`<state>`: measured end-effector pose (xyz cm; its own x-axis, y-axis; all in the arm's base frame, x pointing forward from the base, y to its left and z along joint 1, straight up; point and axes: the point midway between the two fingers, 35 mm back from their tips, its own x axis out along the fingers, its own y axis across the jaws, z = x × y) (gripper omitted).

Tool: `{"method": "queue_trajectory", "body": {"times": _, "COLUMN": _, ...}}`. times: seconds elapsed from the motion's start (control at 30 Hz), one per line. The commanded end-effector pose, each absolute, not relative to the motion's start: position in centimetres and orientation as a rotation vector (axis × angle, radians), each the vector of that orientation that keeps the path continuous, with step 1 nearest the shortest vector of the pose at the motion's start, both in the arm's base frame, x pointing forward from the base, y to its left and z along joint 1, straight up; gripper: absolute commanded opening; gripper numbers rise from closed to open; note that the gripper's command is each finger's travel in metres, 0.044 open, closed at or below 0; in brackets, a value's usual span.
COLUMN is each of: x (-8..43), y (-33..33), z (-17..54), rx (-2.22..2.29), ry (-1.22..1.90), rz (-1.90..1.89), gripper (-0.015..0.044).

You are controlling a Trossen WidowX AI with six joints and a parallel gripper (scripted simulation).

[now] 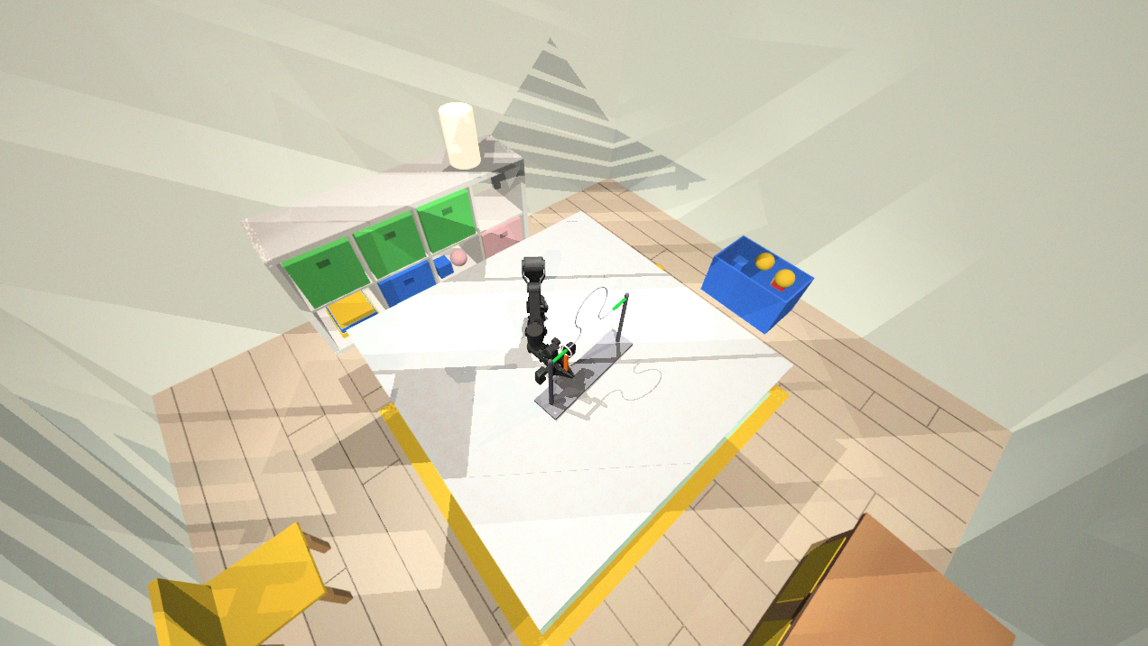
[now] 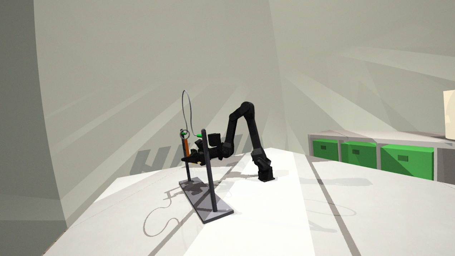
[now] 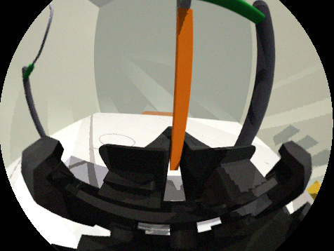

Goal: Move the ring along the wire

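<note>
My gripper (image 2: 187,158) (image 3: 172,129) is shut on the lower part of the upright orange handle (image 1: 565,363) (image 2: 186,147) (image 3: 183,70). The ring (image 2: 189,134) at its top is around the green part (image 1: 560,355) (image 3: 235,5), near its inner end in the top view; the ring is mostly cut off in the wrist view. The post (image 1: 550,384) (image 3: 264,52) of this green part stands right of the handle in the wrist view. The thin grey wire (image 2: 182,101) (image 3: 45,38) loops up to the other green part (image 1: 620,303) (image 2: 199,135) (image 3: 29,71). Exact ring clearance cannot be told.
The other post (image 1: 621,320) (image 2: 208,171) (image 3: 31,102) stands at the opposite end of the grey base plate (image 1: 598,361) (image 2: 210,203). The arm (image 1: 534,300) (image 2: 251,130) reaches in from one side of the base. A blue box (image 1: 746,298) stands beyond the table.
</note>
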<state>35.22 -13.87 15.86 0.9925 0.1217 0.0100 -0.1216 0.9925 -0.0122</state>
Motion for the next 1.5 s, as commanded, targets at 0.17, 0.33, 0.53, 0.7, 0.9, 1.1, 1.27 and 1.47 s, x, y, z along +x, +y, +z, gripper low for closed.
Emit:
{"method": "queue_trajectory", "body": {"times": 0.17, "x": 35.1, "y": -12.9, "z": 16.1, "rx": -0.005, "ry": -0.015, "rz": 0.121, "gripper": -0.0150}}
{"method": "queue_trajectory", "body": {"times": 0.33, "x": 35.0, "y": -12.2, "z": 16.1, "rx": 0.007, "ry": -0.015, "rz": 0.121, "gripper": -0.0150}}
{"method": "queue_trajectory", "body": {"times": 0.53, "x": 34.9, "y": -11.3, "z": 16.1, "rx": 0.035, "ry": -0.013, "rz": 0.122, "gripper": -0.0150}}
{"method": "queue_trajectory", "body": {"times": 0.7, "x": 34.8, "y": -10.3, "z": 16.1, "rx": 0.077, "ry": -0.010, "rz": 0.123, "gripper": -0.0150}}
{"method": "queue_trajectory", "body": {"times": 0.9, "x": 34.6, "y": -8.9, "z": 16.2, "rx": 0.148, "ry": -0.007, "rz": 0.124, "gripper": -0.0150}}
{"method": "queue_trajectory", "body": {"times": 1.1, "x": 34.4, "y": -7.1, "z": 16.5, "rx": 0.246, "ry": -0.001, "rz": 0.125, "gripper": -0.0150}}
{"method": "queue_trajectory", "body": {"times": 1.27, "x": 34.2, "y": -5.5, "z": 17.0, "rx": 0.349, "ry": 0.004, "rz": 0.126, "gripper": -0.0150}}
{"method": "queue_trajectory", "body": {"times": 1.47, "x": 33.9, "y": -4.0, "z": 17.7, "rx": 0.448, "ry": 0.027, "rz": 0.131, "gripper": -0.0150}}
